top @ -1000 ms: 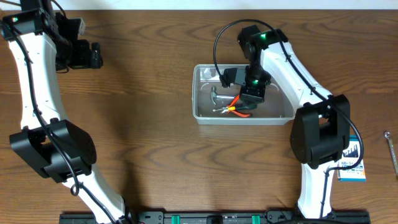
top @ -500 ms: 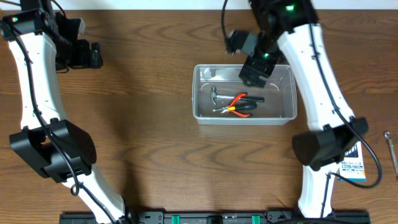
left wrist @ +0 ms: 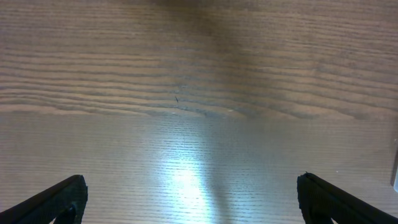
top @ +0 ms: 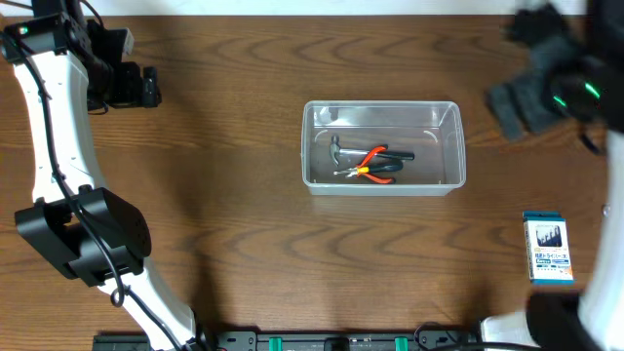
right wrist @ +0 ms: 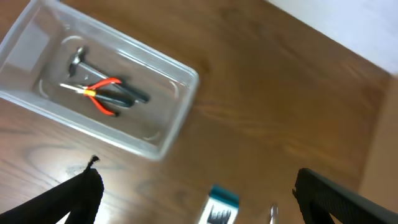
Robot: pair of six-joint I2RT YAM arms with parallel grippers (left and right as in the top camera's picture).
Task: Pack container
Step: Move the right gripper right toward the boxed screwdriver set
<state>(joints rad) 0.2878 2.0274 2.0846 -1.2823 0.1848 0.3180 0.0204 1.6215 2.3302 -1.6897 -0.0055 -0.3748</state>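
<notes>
Three small tools lie together in the clear container [top: 434, 161], which sits on the wooden surface [top: 244, 224] a little right of centre: a hammer [top: 336, 148], red-handled pliers [top: 369, 162] and a dark-handled tool [top: 395, 156] too small to identify. The right end effector [right wrist: 199, 177] shows overhead only as a blur cut by the frame edge; its wrist view shows the fingers spread wide. The left end effector [left wrist: 191, 180] is spread too, over bare wood. Bare wood rings the container on every side; a blue box [top: 547, 247] lies well apart near the right edge.
</notes>
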